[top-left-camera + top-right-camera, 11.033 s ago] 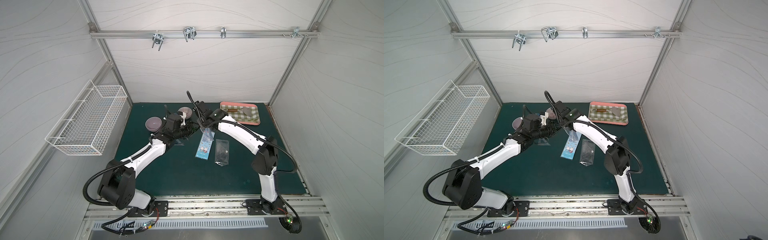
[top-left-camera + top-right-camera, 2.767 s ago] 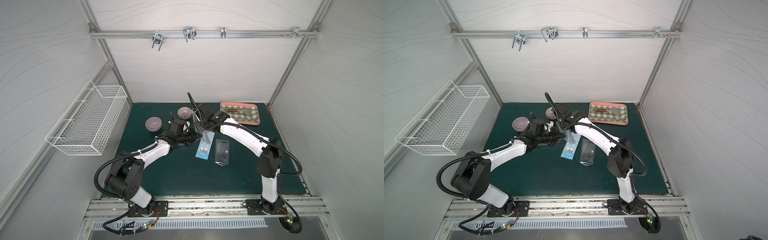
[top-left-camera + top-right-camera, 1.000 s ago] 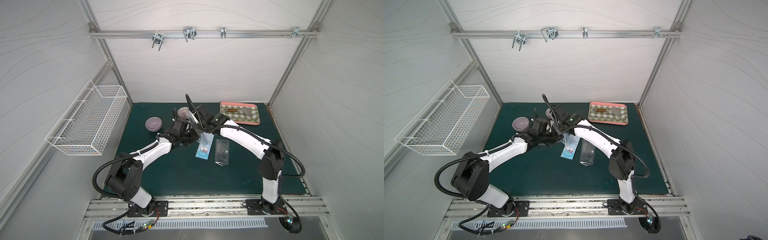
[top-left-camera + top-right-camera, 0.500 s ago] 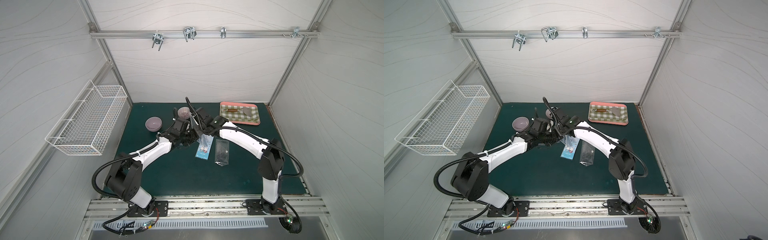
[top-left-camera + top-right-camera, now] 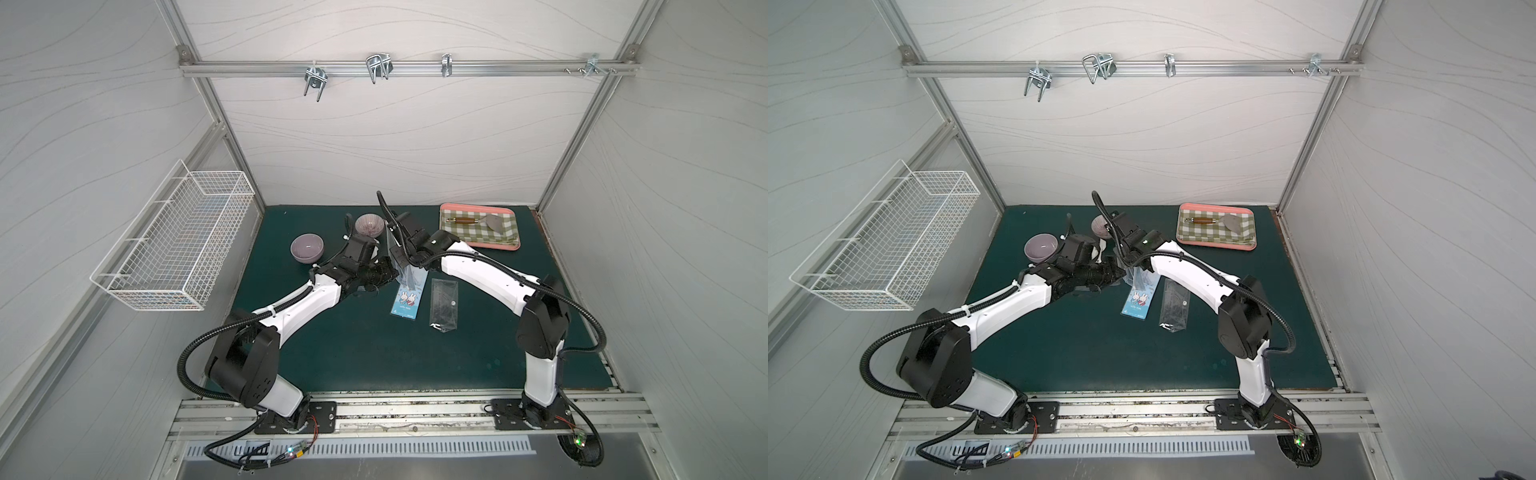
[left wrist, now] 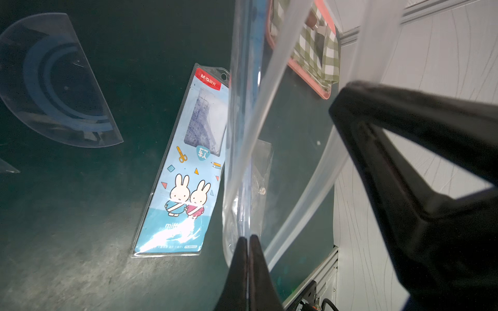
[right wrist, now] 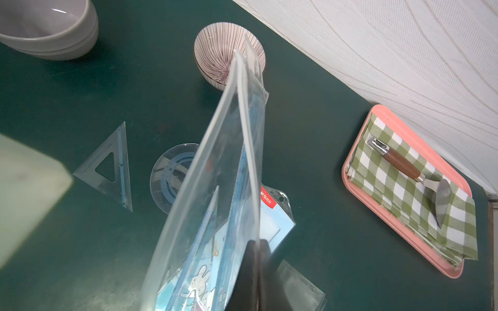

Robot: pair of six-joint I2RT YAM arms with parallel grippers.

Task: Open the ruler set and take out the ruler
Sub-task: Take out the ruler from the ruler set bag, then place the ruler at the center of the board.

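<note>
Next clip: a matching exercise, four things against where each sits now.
Things: 1 clear ruler-set pouch; 2 cake server; 3 set square; 4 wire basket.
Places: A on the checked cloth in the pink tray; B hung on the side wall; C pinched between left gripper and right gripper; D flat on the green mat beside the protractor.
Pairs: 1-C, 2-A, 3-D, 4-B.

Right hand (image 7: 258,243) pinches clear pouch (image 7: 223,161) above green mat (image 7: 80,94).

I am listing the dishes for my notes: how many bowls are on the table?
2. The plain purple bowl sits left of the left arm's wrist; the striped bowl sits farther back, between the two wrists. The arms may hide more.
</note>
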